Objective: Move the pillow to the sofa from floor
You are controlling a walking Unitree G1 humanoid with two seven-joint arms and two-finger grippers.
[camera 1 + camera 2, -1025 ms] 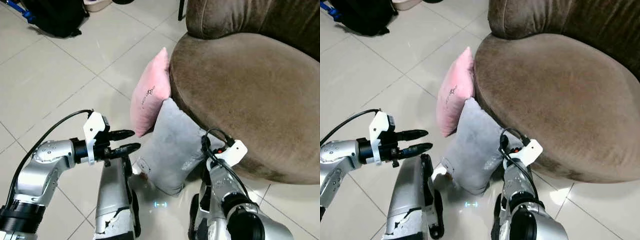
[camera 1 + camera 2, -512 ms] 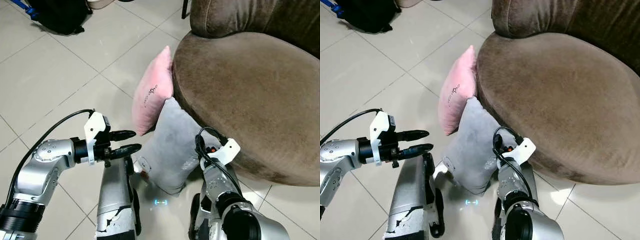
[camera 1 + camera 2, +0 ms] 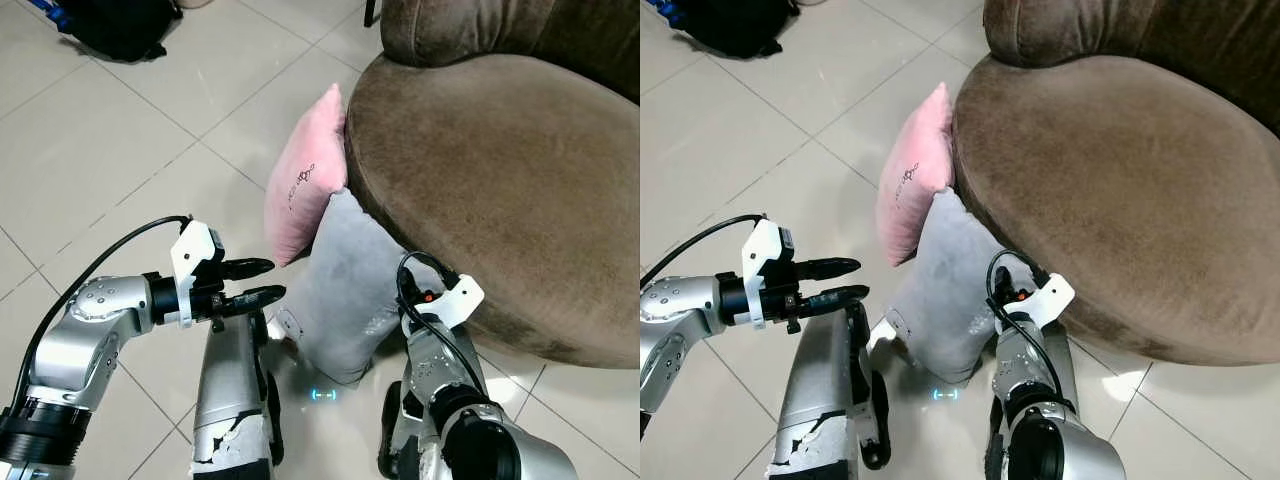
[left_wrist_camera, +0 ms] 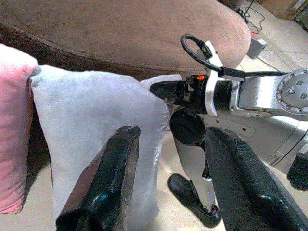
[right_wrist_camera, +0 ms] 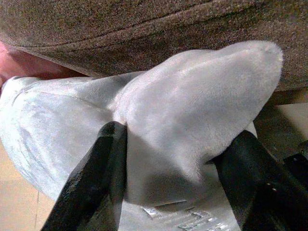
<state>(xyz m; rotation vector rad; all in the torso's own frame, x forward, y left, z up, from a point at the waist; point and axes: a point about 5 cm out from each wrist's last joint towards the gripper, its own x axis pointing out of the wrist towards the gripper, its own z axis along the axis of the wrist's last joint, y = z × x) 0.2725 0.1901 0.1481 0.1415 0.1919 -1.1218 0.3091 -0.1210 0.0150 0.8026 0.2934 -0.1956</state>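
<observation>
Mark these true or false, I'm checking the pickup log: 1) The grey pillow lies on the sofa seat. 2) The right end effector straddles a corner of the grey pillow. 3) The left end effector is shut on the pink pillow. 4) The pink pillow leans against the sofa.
1) False: the grey pillow stands on the floor against the sofa.
2) True: the right end effector has a finger on each side of a corner.
3) False: the left end effector is open, apart from the pink pillow.
4) True.
</observation>
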